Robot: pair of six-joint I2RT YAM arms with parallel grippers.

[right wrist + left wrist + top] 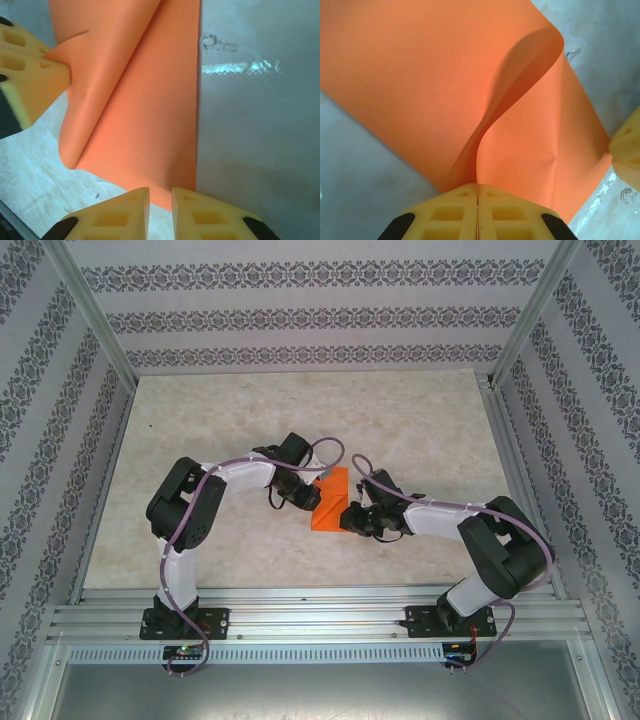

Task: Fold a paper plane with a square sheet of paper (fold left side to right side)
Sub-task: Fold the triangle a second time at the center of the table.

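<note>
**Bringing the left edge over to the right**

Working mid-table (250,420), with the square sheet of paper (330,502) lying between 2 grippers, 1 flap curling up off the flat layer beneath. Clamping that raised edge tight with the left gripper (477,189), probably for carrying it across to the right side. Keeping the right gripper (160,194) at the sheet's right-hand edge, jaws narrowly parted and pinching nothing visible, likely for steadying the lower layer; contact being unclear.

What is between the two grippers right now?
The thin bright orange sheet of paper, partly curled over, lies between the left gripper and the right gripper, in the top view.
</note>
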